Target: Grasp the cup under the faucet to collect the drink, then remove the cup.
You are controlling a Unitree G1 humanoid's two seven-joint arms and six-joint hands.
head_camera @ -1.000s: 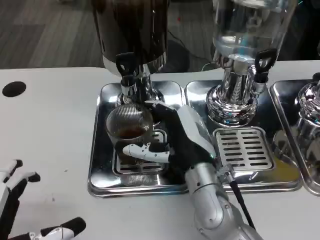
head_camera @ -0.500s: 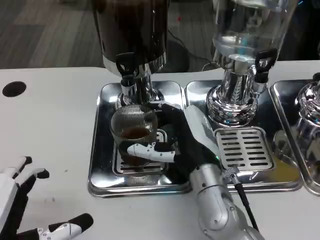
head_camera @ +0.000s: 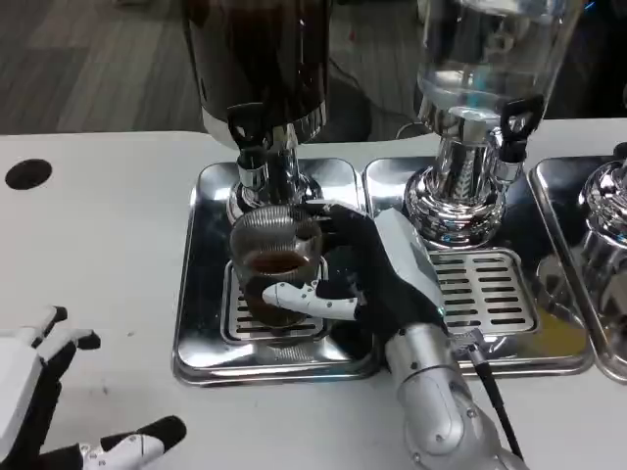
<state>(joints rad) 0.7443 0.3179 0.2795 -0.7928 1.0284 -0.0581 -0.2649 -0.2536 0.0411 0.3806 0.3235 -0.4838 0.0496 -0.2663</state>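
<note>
The right hand [head_camera: 367, 269] grips the cup [head_camera: 274, 264], its fingers wrapped round the far side and its thumb across the near side. The cup is clear and ribbed, with brown drink in its lower part. It sits just left of that hand's palm, over the slotted grate of the metal tray [head_camera: 201, 323], below and slightly nearer than the faucet [head_camera: 250, 147] of the dark dispenser [head_camera: 260, 59]. The left hand [head_camera: 59, 411] hovers well apart above the white desk [head_camera: 98, 245], fingers spread, holding nothing.
</note>
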